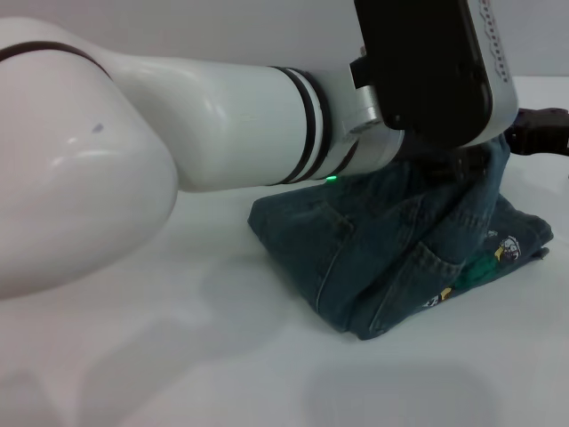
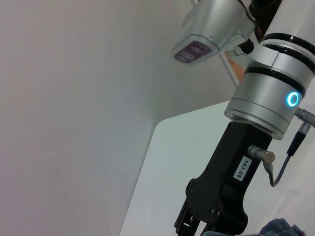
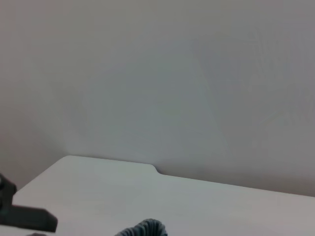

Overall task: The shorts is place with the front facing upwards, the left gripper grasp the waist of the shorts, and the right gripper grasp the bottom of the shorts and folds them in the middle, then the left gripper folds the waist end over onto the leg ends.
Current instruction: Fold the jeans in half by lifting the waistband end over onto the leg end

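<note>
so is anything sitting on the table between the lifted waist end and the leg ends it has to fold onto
Nothing visible does. The left gripper is letting go of the peaked shorts, the hems by the cartoon print lie bare, and the right gripper sits off to the far side.

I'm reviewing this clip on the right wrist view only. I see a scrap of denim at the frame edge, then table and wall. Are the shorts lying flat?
Observer: No. In the head view the shorts stand like a tent, with the upper part raised under the left gripper and the lower fold resting on the table.
Operator: Where is the right gripper?
Observer: The right gripper is at the far right of the head view, close beside the raised denim's top. I cannot tell whether it touches.
Operator: Any print showing?
Observer: Yes, a cartoon print shows low on the cloth, on the robot's right.
</note>
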`<move>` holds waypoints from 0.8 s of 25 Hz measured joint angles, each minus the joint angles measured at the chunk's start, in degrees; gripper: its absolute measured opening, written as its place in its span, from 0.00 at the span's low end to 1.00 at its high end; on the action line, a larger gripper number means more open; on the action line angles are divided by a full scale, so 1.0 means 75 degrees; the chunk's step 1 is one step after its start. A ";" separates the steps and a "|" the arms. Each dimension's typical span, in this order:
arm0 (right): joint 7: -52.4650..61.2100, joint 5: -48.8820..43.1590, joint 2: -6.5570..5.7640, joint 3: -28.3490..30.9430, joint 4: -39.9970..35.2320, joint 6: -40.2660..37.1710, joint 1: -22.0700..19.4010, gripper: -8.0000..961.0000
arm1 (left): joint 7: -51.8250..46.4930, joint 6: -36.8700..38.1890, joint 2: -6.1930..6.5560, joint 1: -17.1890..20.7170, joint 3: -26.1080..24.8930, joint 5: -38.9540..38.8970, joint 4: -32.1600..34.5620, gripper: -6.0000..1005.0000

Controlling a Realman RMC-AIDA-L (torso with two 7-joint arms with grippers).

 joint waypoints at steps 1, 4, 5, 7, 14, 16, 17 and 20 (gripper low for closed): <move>0.0000 0.0003 0.0000 0.0009 -0.0003 0.0000 -0.0003 0.47 | 0.0000 0.0000 0.0000 0.0000 0.0000 0.0000 0.0000 0.51; 0.0000 0.0010 0.0000 0.0052 -0.0015 -0.0001 -0.0008 0.47 | 0.0000 0.0028 0.0001 -0.0012 -0.0003 0.0000 0.0000 0.64; 0.0000 0.0013 0.0001 0.0060 -0.0016 -0.0001 -0.0014 0.47 | 0.0000 0.0030 0.0001 -0.0012 -0.0003 0.0000 0.0000 0.68; 0.0000 0.0022 0.0001 0.0072 -0.0036 0.0000 -0.0032 0.47 | 0.0000 0.0037 0.0001 -0.0012 -0.0011 0.0000 0.0000 0.73; -0.0012 0.0023 -0.0005 0.0339 -0.0061 0.0023 -0.0085 0.47 | 0.0003 0.0032 0.0001 0.0012 -0.0047 0.0000 -0.0006 0.84; -0.0012 0.0020 -0.0005 0.0353 -0.0079 0.0024 -0.0117 0.47 | 0.0003 0.0032 0.0001 0.0012 -0.0047 0.0000 -0.0006 0.84; -0.0012 0.0020 -0.0002 0.0358 -0.0107 0.0025 -0.0137 0.47 | 0.0003 0.0032 0.0001 0.0012 -0.0047 0.0000 -0.0006 0.84; -0.0012 0.0020 0.0022 0.0419 -0.0189 0.0033 -0.0196 0.47 | 0.0001 0.0045 0.0002 0.0015 -0.0097 0.0006 -0.0013 0.84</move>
